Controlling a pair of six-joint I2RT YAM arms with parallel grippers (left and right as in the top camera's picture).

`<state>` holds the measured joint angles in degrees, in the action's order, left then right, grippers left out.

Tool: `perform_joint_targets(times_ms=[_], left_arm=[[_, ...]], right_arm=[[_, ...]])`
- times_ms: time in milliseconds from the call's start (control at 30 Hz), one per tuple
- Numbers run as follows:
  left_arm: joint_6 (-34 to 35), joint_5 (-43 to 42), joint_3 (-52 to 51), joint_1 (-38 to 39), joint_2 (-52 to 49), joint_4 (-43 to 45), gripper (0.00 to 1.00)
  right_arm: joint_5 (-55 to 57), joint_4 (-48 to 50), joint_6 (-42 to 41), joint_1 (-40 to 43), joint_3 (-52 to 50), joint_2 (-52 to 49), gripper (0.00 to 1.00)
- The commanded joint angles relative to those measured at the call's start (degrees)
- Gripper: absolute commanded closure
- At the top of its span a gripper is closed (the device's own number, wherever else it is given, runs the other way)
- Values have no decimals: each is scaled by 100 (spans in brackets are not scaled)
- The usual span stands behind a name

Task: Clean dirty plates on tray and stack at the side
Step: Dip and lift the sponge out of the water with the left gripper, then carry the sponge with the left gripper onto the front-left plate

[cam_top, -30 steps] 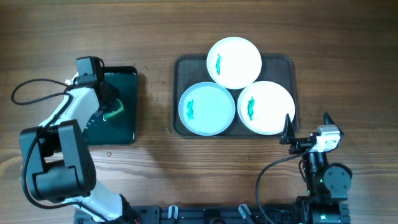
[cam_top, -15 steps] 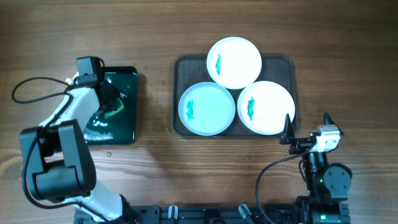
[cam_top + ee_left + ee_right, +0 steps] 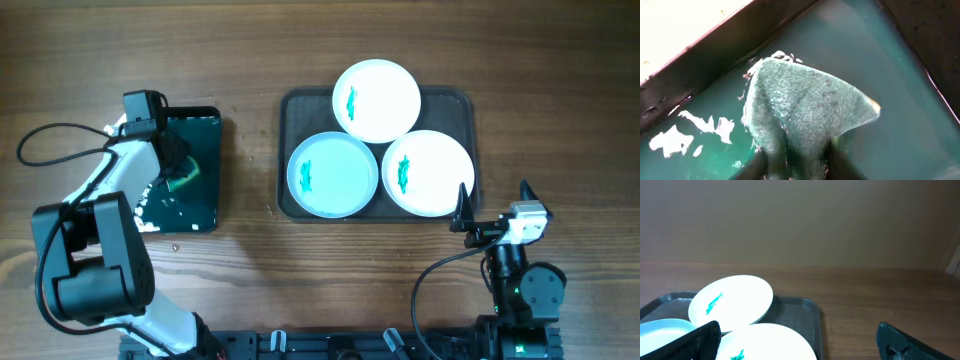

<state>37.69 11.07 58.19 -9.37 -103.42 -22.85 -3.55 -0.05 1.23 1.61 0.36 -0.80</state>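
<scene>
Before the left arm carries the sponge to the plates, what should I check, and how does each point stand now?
1. Left gripper shut on sponge: ok.
2. Sponge lifted out of black water tray: not ok, it sits in the water.
3. Blue plate, upper white plate, right white plate on grey tray, smeared: ok.
4. Right gripper open: ok.
5. Grip firmness: cannot tell.
</scene>
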Motion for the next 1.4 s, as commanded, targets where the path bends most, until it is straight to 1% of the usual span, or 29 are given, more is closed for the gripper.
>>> perform_joint_targets(times_ms=[0, 167, 267, 367, 467, 533, 667, 733, 800, 867, 933, 967, 1033, 1167, 1200, 1267, 1367], left_arm=[[4, 120, -11, 20, -98, 9, 96], [2, 120, -7, 20, -17, -94, 96], [2, 118, -4, 20, 254, -245, 96], [4, 57, 0, 24, 791, -374, 96], [4, -267, 0, 24, 1296, -398, 96], [4, -658, 0, 26, 1766, -400, 96], [7, -852, 0, 26, 2232, -634, 96], [7, -848, -37, 26, 2210, -896, 96], [2, -831, -212, 26, 2055, -883, 96], [4, -518, -531, 26, 1631, -772, 96], [-28, -258, -623, 24, 1270, -800, 96], [-232, -243, -616, 24, 1165, -820, 96], [-605, -247, -551, 24, 1196, -857, 96], [-621, -310, 66, 31, 1707, -1458, 96], [-619, -446, 264, 63, 1906, -1587, 96], [-616, -977, 514, 199, 2280, -1617, 96], [-538, -2192, 540, 688, 2662, -1394, 96]], right_arm=[[83, 11, 24, 24, -7, 0, 0], [83, 11, 24, 24, -4, 0, 0], [83, 11, 24, 24, -7, 0, 0], [83, 11, 24, 24, -7, 0, 0], [81, 11, 24, 24, -7, 0, 0], [83, 11, 24, 24, -7, 0, 0], [81, 11, 24, 24, -7, 0, 0], [83, 11, 24, 24, -7, 0, 0], [83, 11, 22, 24, -7, 0, 0], [83, 11, 22, 24, -7, 0, 0], [83, 11, 24, 24, -7, 0, 0], [83, 13, 26, 24, -7, 0, 0], [83, 11, 24, 24, -7, 0, 0], [83, 11, 24, 24, -7, 0, 0], [83, 11, 24, 24, -7, 0, 0], [83, 11, 24, 24, -7, 0, 0], [83, 11, 24, 24, -7, 0, 0]])
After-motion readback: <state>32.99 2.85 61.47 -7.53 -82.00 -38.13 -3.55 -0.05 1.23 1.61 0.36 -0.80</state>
